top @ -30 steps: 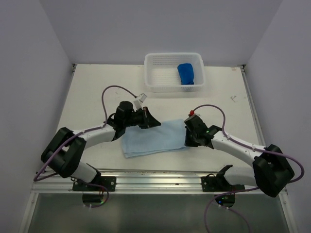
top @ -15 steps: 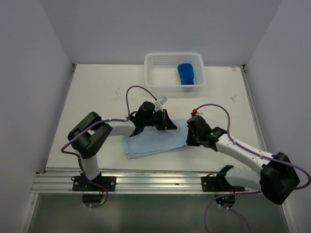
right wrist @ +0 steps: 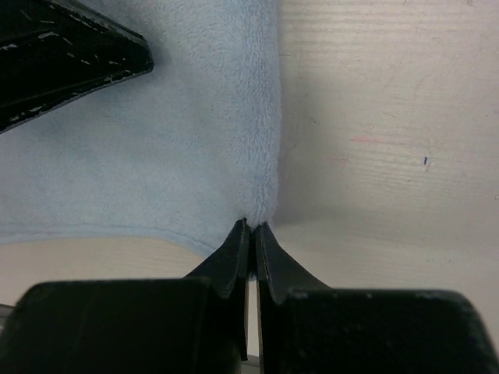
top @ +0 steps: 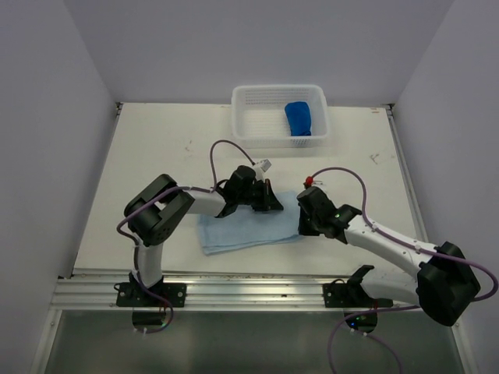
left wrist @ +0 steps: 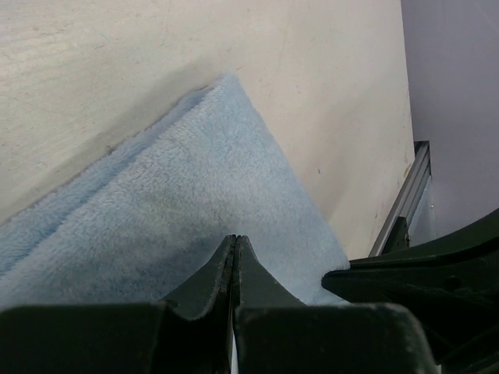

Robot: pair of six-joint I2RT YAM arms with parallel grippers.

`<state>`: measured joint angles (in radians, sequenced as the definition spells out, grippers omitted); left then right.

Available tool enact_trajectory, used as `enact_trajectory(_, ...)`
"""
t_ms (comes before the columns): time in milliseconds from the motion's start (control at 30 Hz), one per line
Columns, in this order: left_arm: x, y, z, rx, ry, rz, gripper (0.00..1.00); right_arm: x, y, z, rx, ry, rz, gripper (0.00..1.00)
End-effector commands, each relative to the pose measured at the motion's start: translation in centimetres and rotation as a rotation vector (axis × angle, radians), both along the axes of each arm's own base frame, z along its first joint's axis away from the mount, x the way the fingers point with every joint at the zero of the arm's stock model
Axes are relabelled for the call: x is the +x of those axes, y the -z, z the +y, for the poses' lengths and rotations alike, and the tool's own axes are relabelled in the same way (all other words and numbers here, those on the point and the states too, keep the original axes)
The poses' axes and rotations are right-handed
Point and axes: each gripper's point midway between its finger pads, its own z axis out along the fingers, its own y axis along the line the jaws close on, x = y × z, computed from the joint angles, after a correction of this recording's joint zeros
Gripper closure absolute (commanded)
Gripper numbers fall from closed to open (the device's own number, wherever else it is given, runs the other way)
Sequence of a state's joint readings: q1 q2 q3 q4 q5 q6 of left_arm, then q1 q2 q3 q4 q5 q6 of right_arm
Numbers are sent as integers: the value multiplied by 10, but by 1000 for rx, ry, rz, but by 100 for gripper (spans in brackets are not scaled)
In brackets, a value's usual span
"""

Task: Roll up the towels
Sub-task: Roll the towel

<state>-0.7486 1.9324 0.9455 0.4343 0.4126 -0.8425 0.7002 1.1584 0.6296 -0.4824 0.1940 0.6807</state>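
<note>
The pale blue towel is soft terry cloth, matt, with a short fluffy nap and a thicker piled hem along its edge. The dark blue towel looks like the same plush cloth. The basket at the far edge of the tabletop is white perforated plastic with a slight gloss. The tabletop is a pale, matt, wood-like board with faint grain lines, small scuffs and specks. The left gripper is dark matt plastic; the right wrist view shows pale scratches on its outer face. The right gripper is smooth black plastic with a dull sheen. A rail of brushed metal runs along the near edge. The cables have smooth purple sheathing.
</note>
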Motion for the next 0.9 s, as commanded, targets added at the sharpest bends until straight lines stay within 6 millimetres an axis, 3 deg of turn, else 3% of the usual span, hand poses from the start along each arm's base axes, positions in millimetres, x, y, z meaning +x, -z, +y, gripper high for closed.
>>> enact_trajectory(0, 10, 7, -4, 28, -3, -56, 100, 8, -9, 1, -16, -3, -49, 100)
enact_trajectory(167, 8, 28, -1, 54, -1, -34, 100, 6, -14, 18, 23, -65, -83, 100)
enact_trajectory(400, 5, 31, 1, 43, -5, -23, 100, 7, -26, 38, 61, -117, -135, 100)
enact_trajectory(867, 7, -4, 13, 48, -32, -105, 100, 14, -25, 65, 90, -158, -125, 100)
